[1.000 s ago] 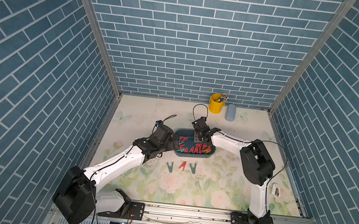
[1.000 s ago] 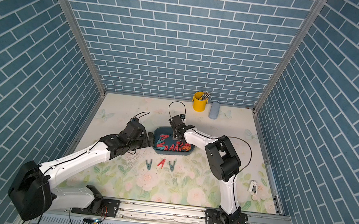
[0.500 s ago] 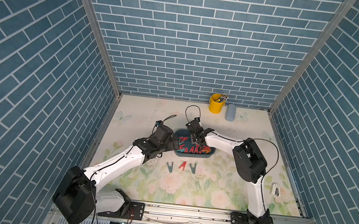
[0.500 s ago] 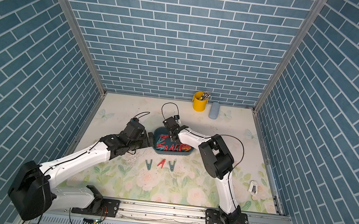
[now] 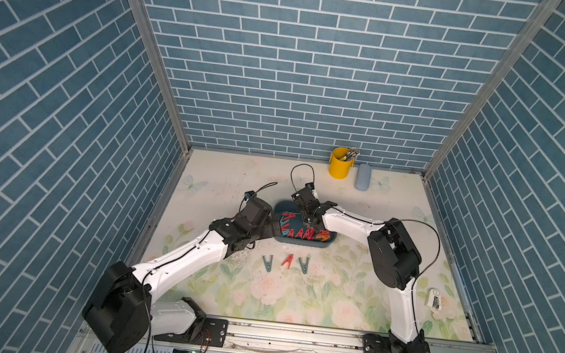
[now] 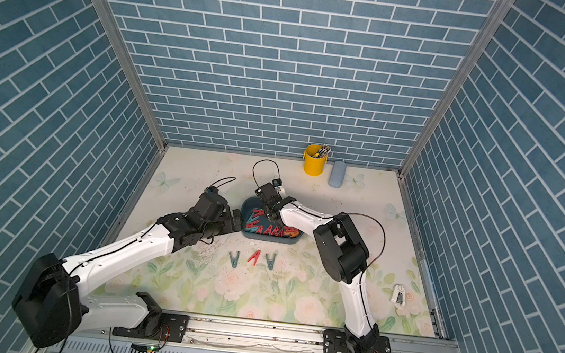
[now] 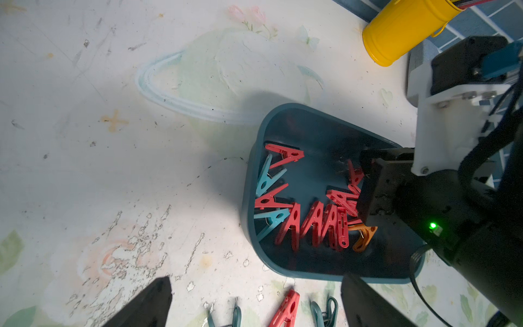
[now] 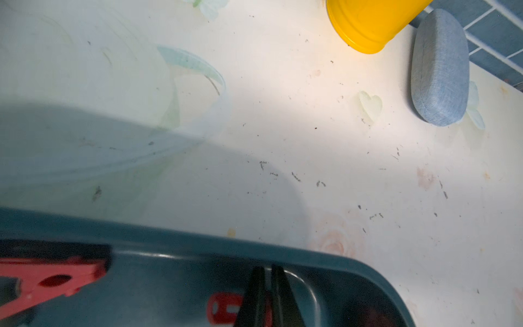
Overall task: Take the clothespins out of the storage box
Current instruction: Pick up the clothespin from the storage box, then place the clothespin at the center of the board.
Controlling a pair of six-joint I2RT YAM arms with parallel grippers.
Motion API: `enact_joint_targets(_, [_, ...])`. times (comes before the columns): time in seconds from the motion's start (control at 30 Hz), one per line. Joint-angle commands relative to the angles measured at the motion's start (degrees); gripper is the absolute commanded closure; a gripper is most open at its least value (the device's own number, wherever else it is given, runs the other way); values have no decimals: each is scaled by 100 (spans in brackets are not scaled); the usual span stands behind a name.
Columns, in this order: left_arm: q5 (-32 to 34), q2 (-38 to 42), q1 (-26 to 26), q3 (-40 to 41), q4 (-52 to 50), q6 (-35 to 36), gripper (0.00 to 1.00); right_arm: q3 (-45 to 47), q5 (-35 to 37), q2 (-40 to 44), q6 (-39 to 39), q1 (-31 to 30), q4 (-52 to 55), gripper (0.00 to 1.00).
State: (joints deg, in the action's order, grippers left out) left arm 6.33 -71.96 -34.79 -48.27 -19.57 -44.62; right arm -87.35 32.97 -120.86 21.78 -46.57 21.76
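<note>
right arm's in the tub! the right gripper (image 5: 307,220) is dipped into the shallow dark teal plastic storage box (image 5: 306,244), which sits mid-mat between the two arms. in the right wrist view its black fingers (image 8: 256,294) are clenched tight with just a sliver between them, down inside the box's wall (image 8: 198,243). a red peg (image 8: 225,308) lies right against one finger, but i can't tell if anything is actually pinched.

the pile of small a-shaped plastic clothespins (image 5: 298,233) is lined along the box's near side. it's mostly red, with a couple of teal ones at the left end and one orange (image 7: 365,236) by the right gripper.

over to the left gripper (image 7: 254,277): fingers (image 7: 147,305) flung wide apart, gripping nothing, hovering just outside the box's left end in both top views (image 6: 236,221).

three clothespins are already out on the pale floral mat (image 5: 296,295), in a row just in front of the box: a teal one (image 5: 268,263), a red one (image 5: 287,260) and another teal (image 5: 304,265).

at the back wall, well apart from it all, a yellow cylindrical bucket (image 5: 339,165) stands beside a pale blue-grey oblong case (image 5: 363,177).
</note>
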Motion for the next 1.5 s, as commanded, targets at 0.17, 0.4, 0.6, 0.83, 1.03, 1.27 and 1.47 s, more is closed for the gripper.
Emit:
enact_joint_targets(0.17, [-53,25,24,22,134,30,0,78,-378,955,291,-39,419,100])
enact_joint_targets(0.4, [-139,-218,24,-166,260,247,0,273,-1230,1627,408,-10,968,100])
enact_joint_targets(0.6, [-279,-568,30,-429,397,473,1,1024,-2042,2431,841,-5,1146,100])
enact_joint_targets(0.83, [-369,-987,49,-842,366,777,0,2280,-2824,3244,1379,-19,970,100])
enact_joint_targets(1.03, [-438,-1081,73,-991,340,893,1,3242,-3343,3495,1779,-52,547,100])
enact_joint_targets(1.27, [-510,-1009,77,-936,292,860,0,3542,-3632,3096,1959,-51,258,100])
enact_joint_targets(1.47, [-492,-766,77,-734,296,750,0,3514,-3694,2774,2070,-46,57,100])
